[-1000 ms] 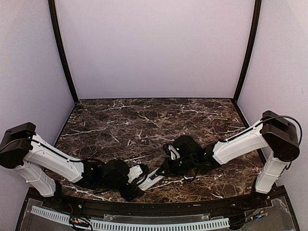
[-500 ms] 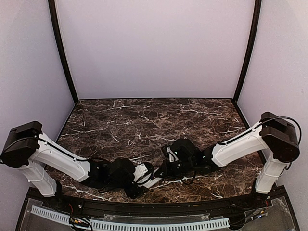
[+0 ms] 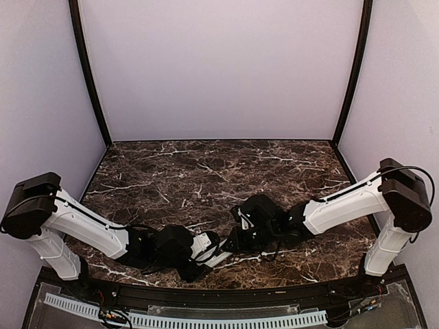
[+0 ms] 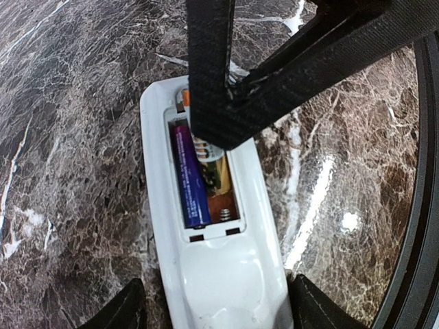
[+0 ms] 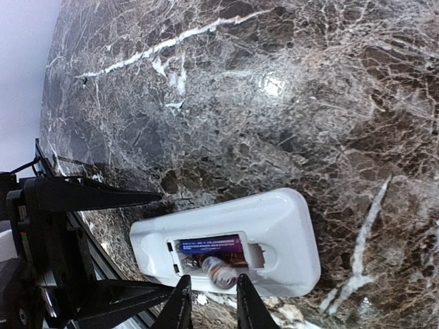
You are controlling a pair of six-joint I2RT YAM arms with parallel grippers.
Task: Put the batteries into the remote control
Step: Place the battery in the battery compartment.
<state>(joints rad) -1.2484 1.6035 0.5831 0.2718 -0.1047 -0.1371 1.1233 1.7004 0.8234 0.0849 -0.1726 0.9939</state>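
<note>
Straddling remote control (image 4: 226, 274): left pincer (image 4: 212, 312) wide, loose | right pincer (image 5: 212, 305) barely parted, empty | purple battery (image 4: 191, 175) label unreadable

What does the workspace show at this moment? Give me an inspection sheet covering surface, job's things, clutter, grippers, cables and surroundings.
Surface: dark marble table with white veins.
Job's things: remote control lies back up with its compartment open; one purple battery is seated; a second battery sits tilted with its metal end raised, not seated.
Clutter: nothing seen.
Grippers: left gripper has its fingers either side of the remote, with a gap on one side; right gripper has its fingers narrowly apart at the second battery, grip unclear.
Cables: a black cable loops over the right arm's shoulder; wiring runs along the near edge.
Surroundings: pale walls and black corner posts.
</note>
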